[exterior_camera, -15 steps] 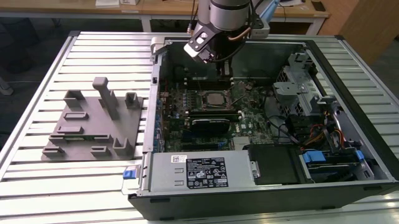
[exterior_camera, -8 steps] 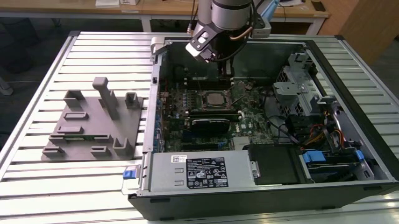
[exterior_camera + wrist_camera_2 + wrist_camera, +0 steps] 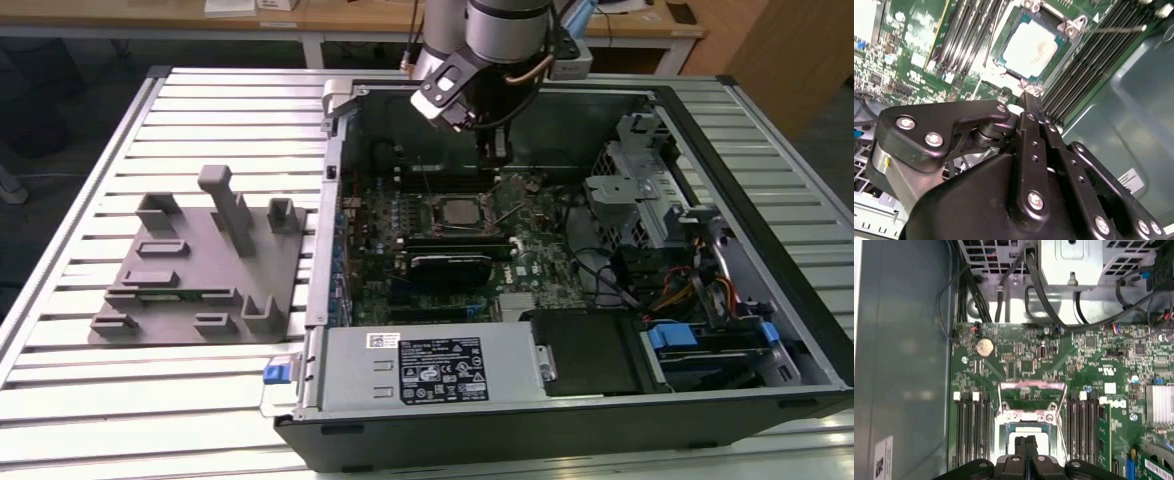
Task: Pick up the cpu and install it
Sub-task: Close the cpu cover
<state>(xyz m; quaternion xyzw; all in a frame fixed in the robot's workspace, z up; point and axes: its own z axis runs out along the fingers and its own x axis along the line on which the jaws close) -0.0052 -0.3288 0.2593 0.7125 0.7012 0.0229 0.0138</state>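
The arm is reaching down into the open computer case (image 3: 747, 130), which is lying on its side on a slatted metal table (image 3: 80, 400). The gripper (image 3: 497, 152) is hanging over the green motherboard (image 3: 534, 255), toward the far half of the board in the exterior view.

Its jaws are pressing together. In both wrist views the two black fingers (image 3: 1020, 447) are lying flat against each other with only a hairline seam between them, and they are gripping nothing.

The cpu (image 3: 1030, 47) is sitting flat in its socket on the board, silver top facing up, and not in the gripper's hold. In the exterior view it is showing as a pale square (image 3: 461, 210) in the middle of the board, nearer the camera than the fingertips. The hinged metal frame (image 3: 1031, 395) of the socket is standing tilted open behind the chip. In the second wrist view the closed fingertips are pointing down beside the chip. They are not touching its top but hovering clear of it.

Rows of dark memory slots (image 3: 971, 430) are running along both sides of the socket. A grey moulded fixture (image 3: 200, 265) is resting on the table at the exterior view's left, just beside the case.
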